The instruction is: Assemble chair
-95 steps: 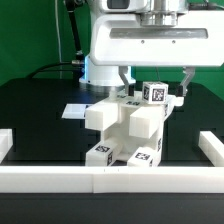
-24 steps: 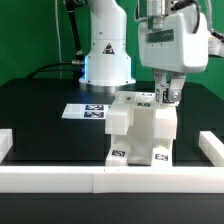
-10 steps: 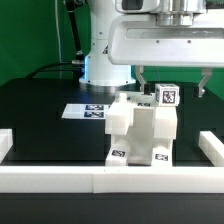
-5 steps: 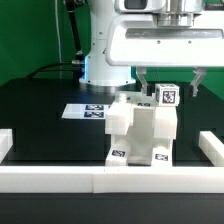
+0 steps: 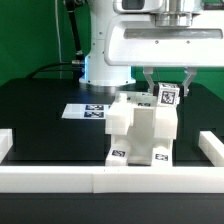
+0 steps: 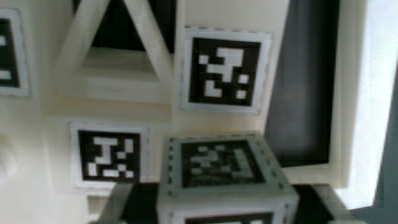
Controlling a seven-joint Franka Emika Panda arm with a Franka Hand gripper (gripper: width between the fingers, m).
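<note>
The half-built white chair (image 5: 140, 128) stands on the black counter (image 5: 40, 115), in the middle of the exterior view and just behind the front border rail (image 5: 60, 180). The marker board (image 5: 85, 110) lies flat at the chair's 9 o'clock, its near end hidden behind the chair.

At the chair's 1 o'clock, a small tagged block (image 5: 168, 96) sits at its upper corner. Whether the block is seated in the chair or only resting on it cannot be made out.

The pincer (image 5: 168, 86) hangs directly over this block, with one of its fingers (image 5: 150, 82) on each side. The fingers press on both sides, so the pincer reads as closed, straddling the block and clenching it. The wide white hand body is cut off at the frame's 3 o'clock edge, and it covers much of the arm (image 5: 105, 55) behind.

In the wrist view the block (image 6: 222, 165) fills the foreground, blurred. Dark shapes (image 6: 313, 203) flank it. Behind it, the chair's panel (image 6: 134, 105) carries tags (image 6: 226, 68), some cropped by the frame.
</note>
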